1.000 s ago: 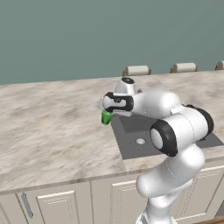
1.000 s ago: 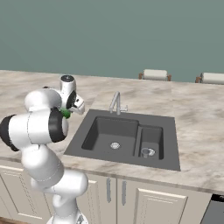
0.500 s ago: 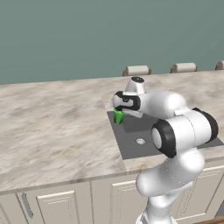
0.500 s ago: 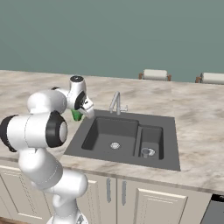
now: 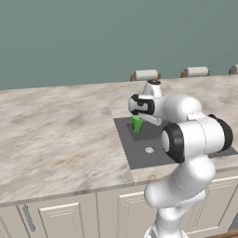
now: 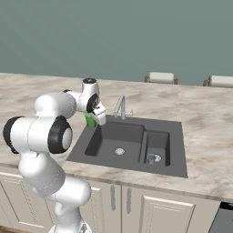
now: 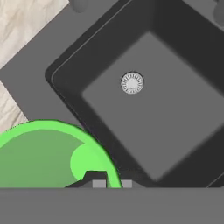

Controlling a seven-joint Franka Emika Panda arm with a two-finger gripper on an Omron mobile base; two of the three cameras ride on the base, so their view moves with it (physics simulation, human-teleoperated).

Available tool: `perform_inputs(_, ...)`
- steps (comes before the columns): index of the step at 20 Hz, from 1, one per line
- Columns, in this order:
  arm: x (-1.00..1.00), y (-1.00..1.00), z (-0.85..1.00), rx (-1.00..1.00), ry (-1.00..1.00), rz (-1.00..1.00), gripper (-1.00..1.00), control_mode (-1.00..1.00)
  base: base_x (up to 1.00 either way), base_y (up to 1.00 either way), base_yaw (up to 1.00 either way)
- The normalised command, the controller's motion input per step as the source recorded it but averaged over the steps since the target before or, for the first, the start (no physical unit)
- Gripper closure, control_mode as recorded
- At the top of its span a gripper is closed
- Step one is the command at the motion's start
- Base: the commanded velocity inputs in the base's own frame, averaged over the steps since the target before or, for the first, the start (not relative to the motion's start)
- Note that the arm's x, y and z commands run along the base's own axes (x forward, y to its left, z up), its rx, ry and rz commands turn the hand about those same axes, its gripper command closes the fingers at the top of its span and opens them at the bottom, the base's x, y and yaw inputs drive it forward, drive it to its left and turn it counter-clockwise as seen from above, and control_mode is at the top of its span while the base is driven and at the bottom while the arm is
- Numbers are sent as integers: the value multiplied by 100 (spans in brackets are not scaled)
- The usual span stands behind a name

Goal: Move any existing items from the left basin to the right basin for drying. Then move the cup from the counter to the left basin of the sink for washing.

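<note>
- Green plastic, the cup (image 5: 136, 123) hangs from the fingers (image 5: 138, 117) just above the far-left corner of the sink (image 6: 132, 144), over the seam where the dark rim meets the marbled tabletop (image 5: 60, 135).
- The fingers are clamped on the cup's rim: in the hand view the cup (image 7: 48, 155) sits at 7 o'clock, its open mouth facing the camera and its round base showing inside, so its long axis runs upright, in line with the fingers.
- From the cup, the left basin (image 7: 144, 105) opens toward 1 o'clock in the hand view, and its round drain ring (image 7: 131, 83) lies farther along that same line.
- In the right base view the cup (image 6: 90, 120) hangs at the basin's 10 o'clock corner, with the left basin (image 6: 116, 139) down and toward 4 o'clock of it. It has not yet cleared the basin wall.
- My reading is that the coming move turns on this offset: the cup must travel inward toward the drain ring before it descends, or its base could catch the sink rim.
- The right basin (image 6: 156, 146) lies beyond the divider, well apart from the cup. A small pale object (image 6: 151, 158) rests on its floor, too small to identify.
- The faucet (image 6: 121, 107) stands at the back rim, apart from the cup.
</note>
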Motion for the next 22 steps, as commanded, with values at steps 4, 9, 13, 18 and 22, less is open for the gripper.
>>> perform_inputs(4, -25, -36, -36, 0, 0, -23, 100, -100, 0, 0, 0)
perform_inputs(9, -16, -24, -39, 0, 0, -20, 100, -100, 0, 0, 0)
perform_inputs(13, 0, -7, -35, 0, 0, -14, 100, -100, 0, 0, 0)
perform_inputs(18, 0, 0, -31, -2, 1, -8, 100, -100, 0, 0, 0)
perform_inputs(22, 0, -1, -25, 0, 0, -3, 100, -100, 0, 0, 0)
